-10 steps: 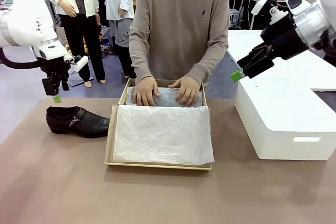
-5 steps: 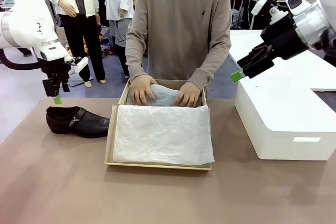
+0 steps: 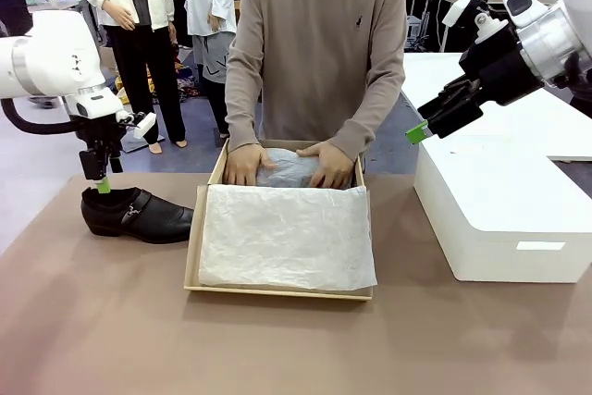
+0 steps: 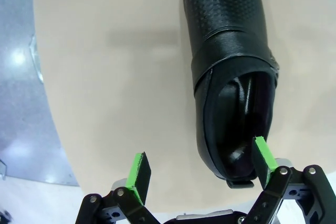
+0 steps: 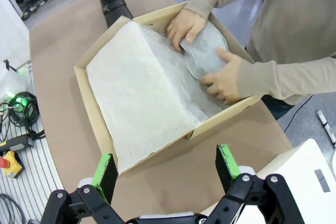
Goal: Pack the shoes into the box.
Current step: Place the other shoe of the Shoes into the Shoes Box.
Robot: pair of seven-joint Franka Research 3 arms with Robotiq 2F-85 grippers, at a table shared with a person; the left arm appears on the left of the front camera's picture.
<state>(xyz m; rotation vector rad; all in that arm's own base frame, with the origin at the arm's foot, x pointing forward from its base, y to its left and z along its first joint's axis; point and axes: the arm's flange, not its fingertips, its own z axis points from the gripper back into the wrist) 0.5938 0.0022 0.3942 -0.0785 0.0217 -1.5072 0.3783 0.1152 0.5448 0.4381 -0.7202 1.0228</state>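
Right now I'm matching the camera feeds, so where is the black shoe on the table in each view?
Front view: shoe at left, beside the box.
Left wrist view: shoe upper right, heel lowest.
Right wrist view: shoe at top, beyond the box.
Shared landmark: left end effector at its heel.

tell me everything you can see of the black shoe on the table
The shoe is glossy black, leather-looking, with a textured front, a side strap with a metal buckle and a low heel. It rests upright on its sole on the brown table, opening up, toe pointing toward the cardboard box and close to its side. The left gripper hangs at its heel, jaws open, one pad over the opening; contact is unclear.
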